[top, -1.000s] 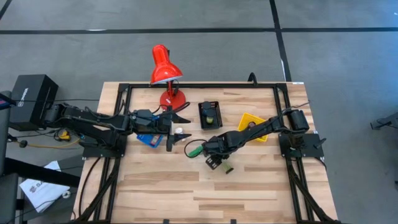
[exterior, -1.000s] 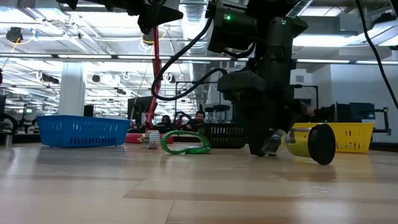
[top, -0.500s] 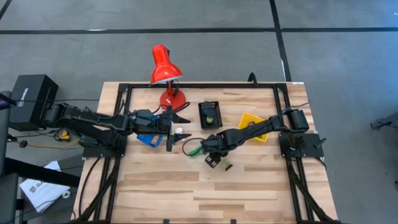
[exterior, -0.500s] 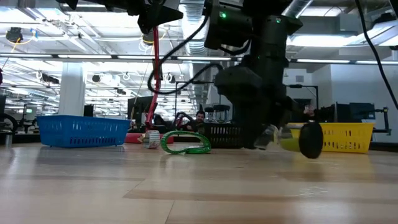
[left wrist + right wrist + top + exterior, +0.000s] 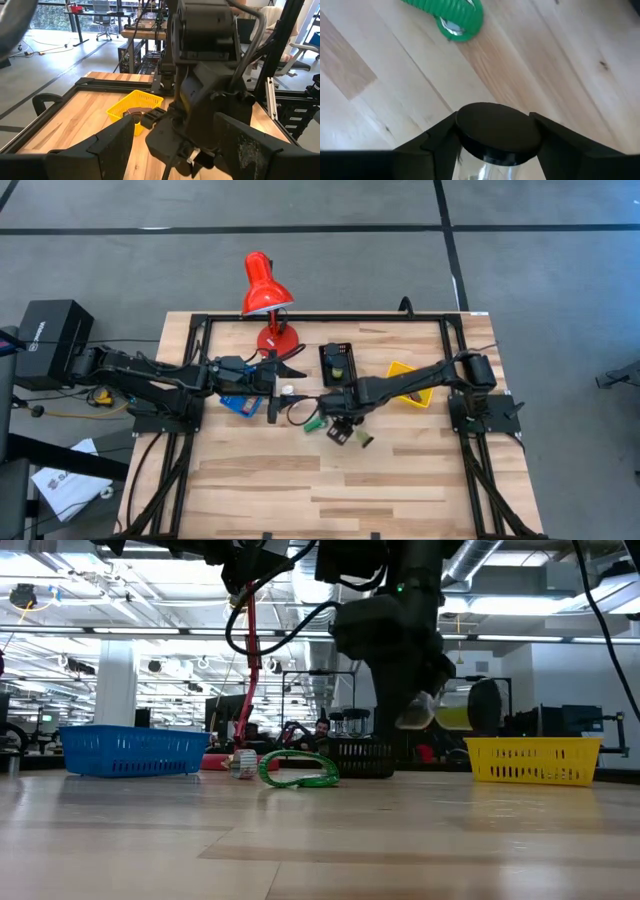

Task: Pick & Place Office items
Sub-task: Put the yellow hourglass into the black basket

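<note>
Two arms are over the wooden desk (image 5: 300, 480). Nearest the front edge, the right gripper (image 5: 345, 430) is lifted clear of the desk with its fingers closed on a small yellow-tinted bottle with a black cap (image 5: 470, 710). In the low view the bottle hangs on its side, well above the desk, cap end toward the yellow bin (image 5: 533, 760). In the right wrist view the black cap (image 5: 497, 132) sits squeezed between the two dark fingers (image 5: 432, 142), with bare wood below.

Just beside that gripper, toward the left arm, a green coiled cord (image 5: 298, 770) lies flat on the desk. Its end with a metal ring shows in the right wrist view (image 5: 455, 17).

The left gripper (image 5: 290, 390) hovers past the cord, fingers spread wide and holding nothing. A small white item (image 5: 287, 390) lies on the desk between its fingertips. The blue bin (image 5: 132, 752) lies under the left arm.

Farther back stand the black bin (image 5: 338, 364), with a yellow-green item inside, and the yellow bin to its right, holding a dark curved piece (image 5: 132, 113).

At the far edge stands the red desk lamp (image 5: 265, 290).
</note>
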